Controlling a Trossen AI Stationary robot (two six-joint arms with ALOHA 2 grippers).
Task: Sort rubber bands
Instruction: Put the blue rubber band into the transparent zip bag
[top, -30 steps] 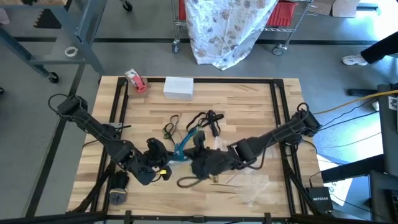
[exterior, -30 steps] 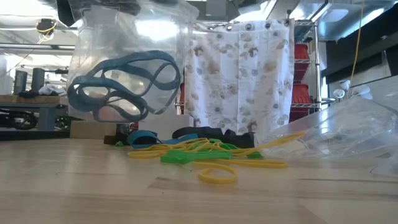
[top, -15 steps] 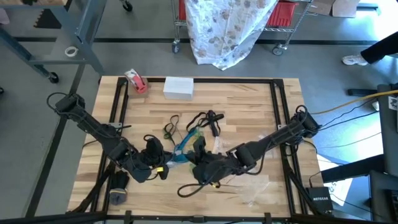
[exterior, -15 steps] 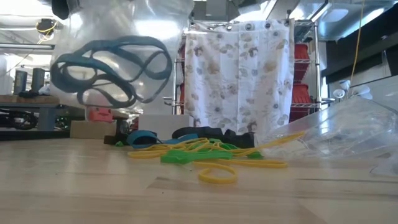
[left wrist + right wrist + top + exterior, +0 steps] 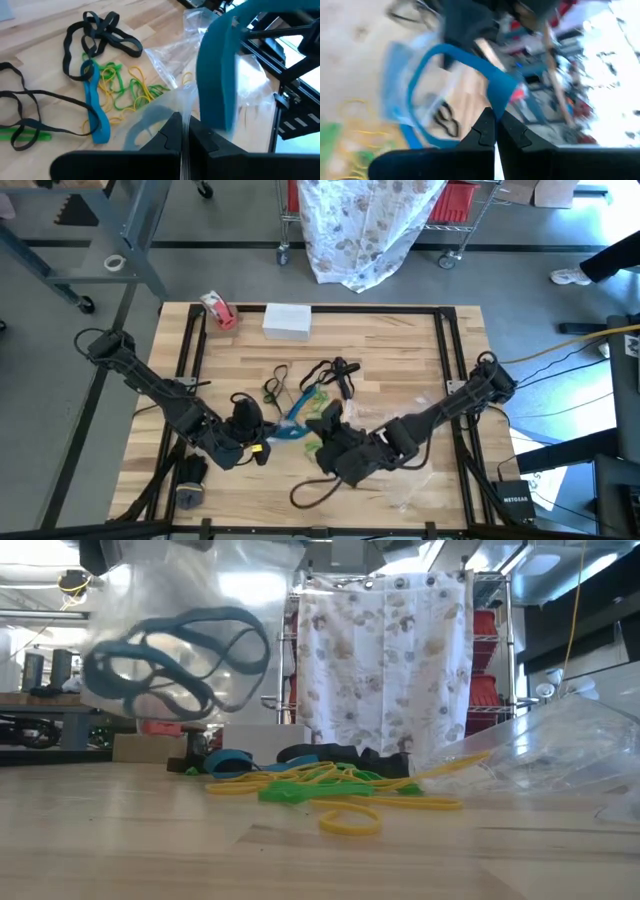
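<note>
The left pincer (image 5: 182, 131) is clamped on a clear bag (image 5: 190, 600) of blue rubber bands (image 5: 170, 660) and the right pincer on a blue rubber band above the table (image 5: 400, 340).

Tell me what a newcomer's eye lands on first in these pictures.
First, the clear plastic bag held up above the table near its front edge, with blue rubber bands inside; the left gripper is shut on its film and the right gripper on a blue rubber band. Next, the loose pile of rubber bands in black, green, yellow and blue at the table's middle.
</note>
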